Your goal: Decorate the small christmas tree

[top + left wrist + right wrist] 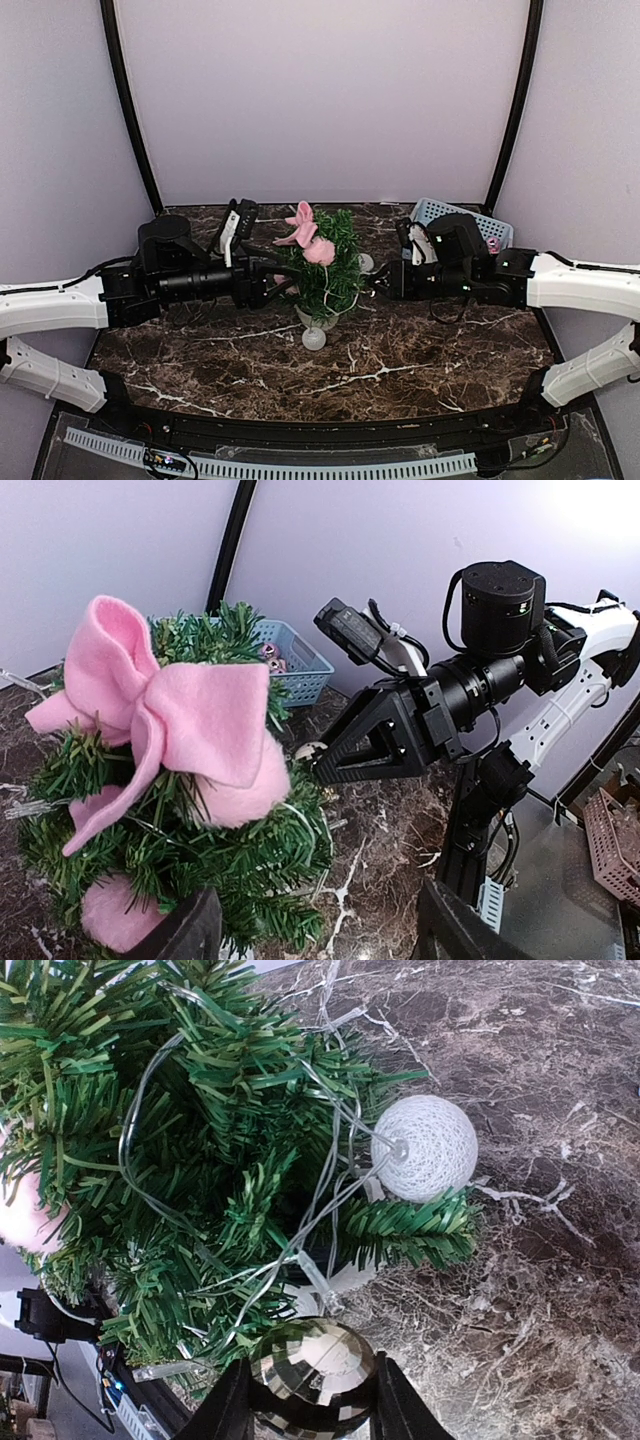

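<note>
Nearest me, a pale ball (314,338) lies on the marble table (200,370) at the tree's 6 o'clock. The small christmas tree (330,270) stands mid-table. My left gripper (320,935) waits at its 9 o'clock, jaws apart and holding nothing. My right gripper (310,1385), at 3 o'clock, is clamped on a faceted mirror ball (312,1355) just beside the lower branches.

My worry is the light wire (150,1160) and its white yarn ball (425,1148) hanging right there. Pushing in could snag them or tip the tree, and letting go before a branch catches would drop the ornament. The basket (470,215) sits beyond at 1 o'clock.

Pale lilac walls (320,90), dark marble tabletop (420,350) w/ white veins
</note>
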Controlling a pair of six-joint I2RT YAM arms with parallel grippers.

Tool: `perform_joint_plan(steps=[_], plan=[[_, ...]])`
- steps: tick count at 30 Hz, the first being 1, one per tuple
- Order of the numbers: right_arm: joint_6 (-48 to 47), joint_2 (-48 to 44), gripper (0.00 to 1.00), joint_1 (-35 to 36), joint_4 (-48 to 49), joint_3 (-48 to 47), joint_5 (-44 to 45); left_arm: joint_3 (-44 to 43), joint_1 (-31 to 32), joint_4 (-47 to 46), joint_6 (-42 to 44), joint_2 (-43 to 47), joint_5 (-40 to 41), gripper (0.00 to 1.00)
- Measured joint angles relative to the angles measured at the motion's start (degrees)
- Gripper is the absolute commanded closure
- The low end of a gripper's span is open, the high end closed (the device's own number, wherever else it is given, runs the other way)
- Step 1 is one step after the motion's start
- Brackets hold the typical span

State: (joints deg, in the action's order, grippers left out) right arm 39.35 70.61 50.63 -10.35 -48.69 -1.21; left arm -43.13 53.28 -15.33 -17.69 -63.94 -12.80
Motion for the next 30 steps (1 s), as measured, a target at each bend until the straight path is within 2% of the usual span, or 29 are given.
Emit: perform_joint_plan(steps=[4,8,20,25,30], plan=[[0.5,0.0,0.41,0.0,0.0,0.3,0.2,0.0,0.0,0.0,0.0,0.2,0.2,0.32],[0.7,-0.1,0.31,0.0,0.0,0.3,1.3,0.0,0.0,0.0,0.0,0.3,0.3,0.32],[1.2,-1.9,0.22,0.0,-0.4,0.3,4.6,0.3,0.0,0.8,0.0,2.1,1.9,0.3],[0.3,-4.4,0.16,0.0,-2.1,0.2,8.3,0.3,0.0,3.6,0.0,4.5,5.1,0.23],[-1.6,-6.9,0.16,-1.5,-5.7,-1.4,12.3,-0.4,-0.9,9.5,-0.5,7.9,10.0,0.18]])
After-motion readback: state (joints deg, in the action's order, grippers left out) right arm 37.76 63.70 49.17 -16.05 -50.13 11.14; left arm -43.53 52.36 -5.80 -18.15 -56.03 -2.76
